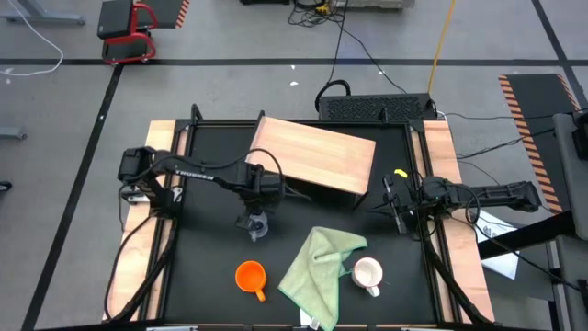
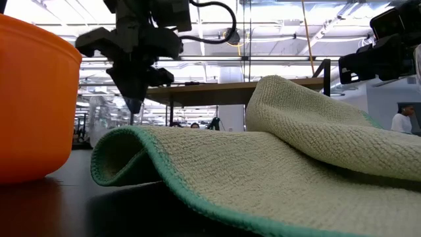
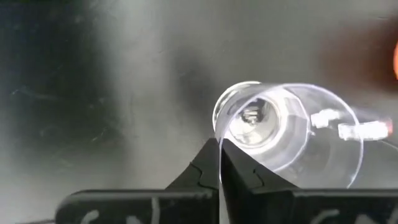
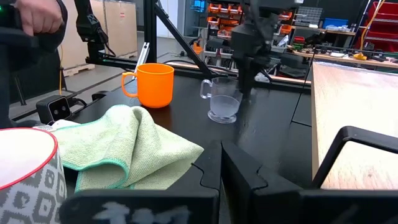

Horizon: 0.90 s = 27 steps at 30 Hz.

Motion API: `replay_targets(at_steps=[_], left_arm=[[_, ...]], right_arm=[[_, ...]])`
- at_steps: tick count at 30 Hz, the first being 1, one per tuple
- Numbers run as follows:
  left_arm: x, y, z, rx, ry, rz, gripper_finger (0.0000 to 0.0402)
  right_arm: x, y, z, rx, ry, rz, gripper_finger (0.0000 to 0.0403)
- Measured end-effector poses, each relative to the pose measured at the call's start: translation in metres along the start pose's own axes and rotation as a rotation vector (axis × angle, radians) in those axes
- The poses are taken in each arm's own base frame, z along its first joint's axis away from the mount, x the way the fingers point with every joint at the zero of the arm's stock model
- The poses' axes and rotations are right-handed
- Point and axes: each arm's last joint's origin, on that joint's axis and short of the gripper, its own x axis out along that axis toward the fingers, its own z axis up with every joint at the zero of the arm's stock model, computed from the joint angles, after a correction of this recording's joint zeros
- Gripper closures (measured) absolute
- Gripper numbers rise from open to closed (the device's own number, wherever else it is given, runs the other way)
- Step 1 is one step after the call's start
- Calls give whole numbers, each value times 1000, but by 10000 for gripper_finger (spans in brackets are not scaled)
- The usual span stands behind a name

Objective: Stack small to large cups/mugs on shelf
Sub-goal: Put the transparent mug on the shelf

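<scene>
Now, left gripper point(image 3: 219, 163) pinched shut on the glass cup point(image 1: 256, 224) rim.
Bare black tabletop point(image 1: 207, 216) surrounds it; right gripper point(image 1: 397, 204) closed, empty, at the table's right edge.

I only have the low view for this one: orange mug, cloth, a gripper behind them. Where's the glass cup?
Observer: The glass cup stands on the table between the shelf and the orange mug. Your cloth partly hides it.
Operator: Is that gripper holding it?
Observer: Yes. The left gripper is shut on the cup's rim, as the left wrist view shows.
Operator: And the white mug?
Observer: The white mug sits beside the cloth on the right arm's side. No cup is on the shelf. The right gripper waits shut at the table's right edge.
</scene>
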Motion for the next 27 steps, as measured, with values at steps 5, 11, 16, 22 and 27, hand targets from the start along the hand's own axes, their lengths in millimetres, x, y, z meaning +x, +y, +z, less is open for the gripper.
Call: replay_targets(at_steps=[5, 11, 16, 22, 27], left_arm=[[0, -2, 2, 12, -11, 5, 399], [0, -2, 2, 13, -13, 6, 400], [0, -2, 2, 12, -13, 6, 400], [0, -2, 2, 9, -14, 6, 401], [-1, -3, -1, 8, 19, 17, 401]], right_arm=[[0, 0, 0, 0, 0, 0, 403], [0, 0, 0, 0, 0, 0, 403], [0, 0, 0, 0, 0, 0, 403], [0, 0, 0, 0, 0, 0, 403], [0, 0, 0, 0, 0, 0, 403]])
